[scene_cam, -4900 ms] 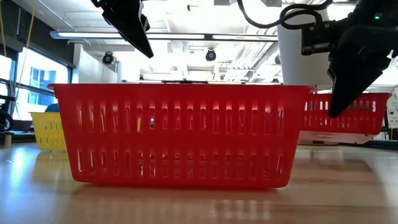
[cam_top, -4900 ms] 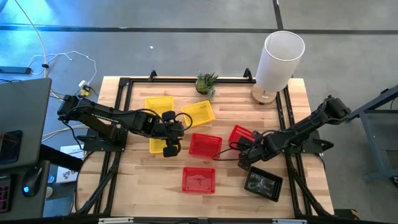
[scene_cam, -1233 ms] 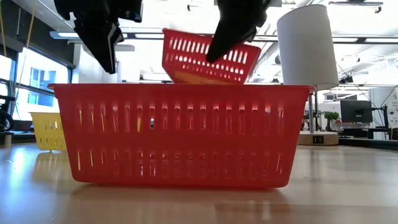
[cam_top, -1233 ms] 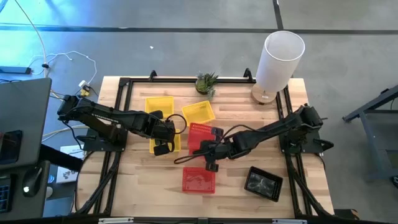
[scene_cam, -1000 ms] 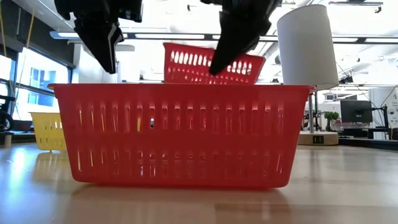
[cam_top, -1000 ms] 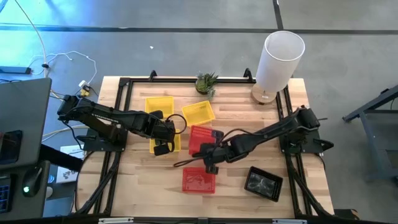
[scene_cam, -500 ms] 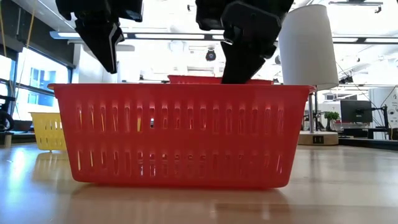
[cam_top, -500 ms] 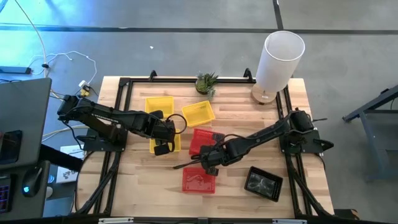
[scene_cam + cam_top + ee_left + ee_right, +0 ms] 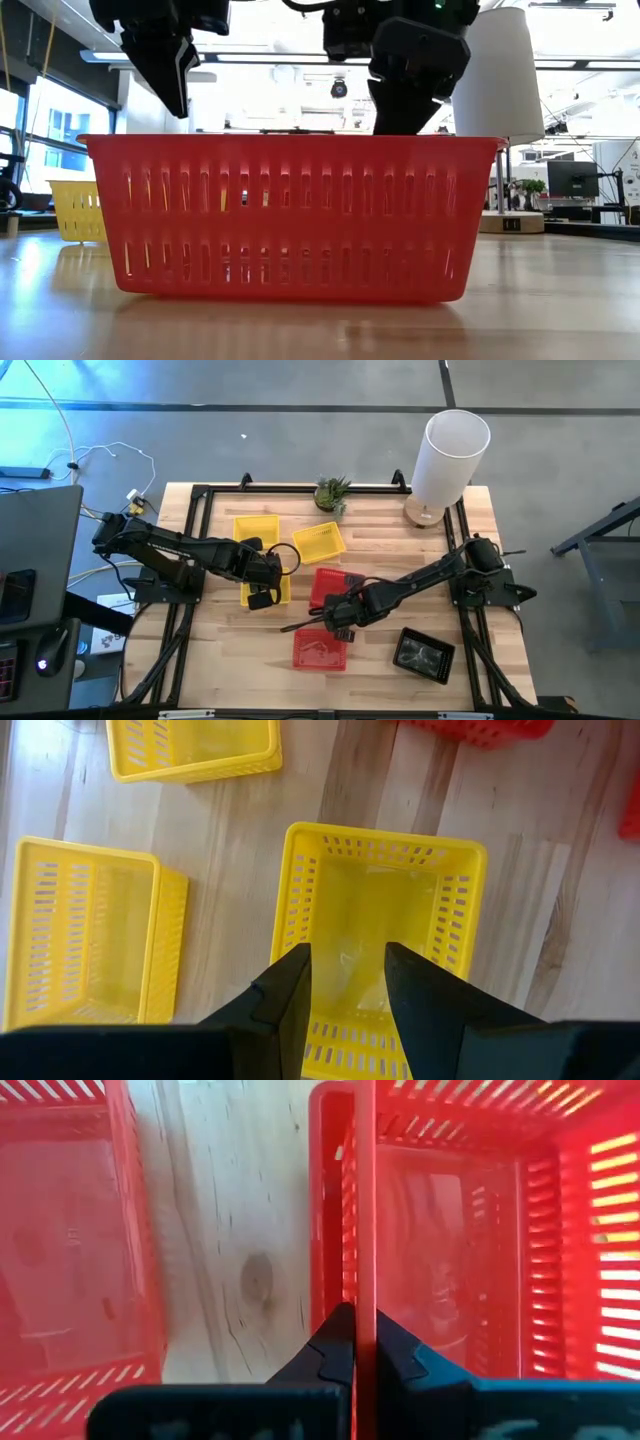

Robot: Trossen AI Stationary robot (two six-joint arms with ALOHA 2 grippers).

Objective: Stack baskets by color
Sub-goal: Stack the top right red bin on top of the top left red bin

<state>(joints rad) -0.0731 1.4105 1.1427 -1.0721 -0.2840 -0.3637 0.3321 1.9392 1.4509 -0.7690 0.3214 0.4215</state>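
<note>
Right tool (image 9: 356,1342), three red baskets (image 9: 320,649)

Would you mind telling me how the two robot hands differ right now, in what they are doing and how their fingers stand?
The left hand hangs open above a yellow basket, gripping nothing; the right hand is shut on the wall of a red basket. The left hand is over the table's left half, the right hand near its middle. Both point down at a basket.

You've got bare table (image 9: 375,645) between the front red basket (image 9: 319,649) and black basket (image 9: 423,654); white cylinder (image 9: 450,455) blocks the far-right corner.
</note>
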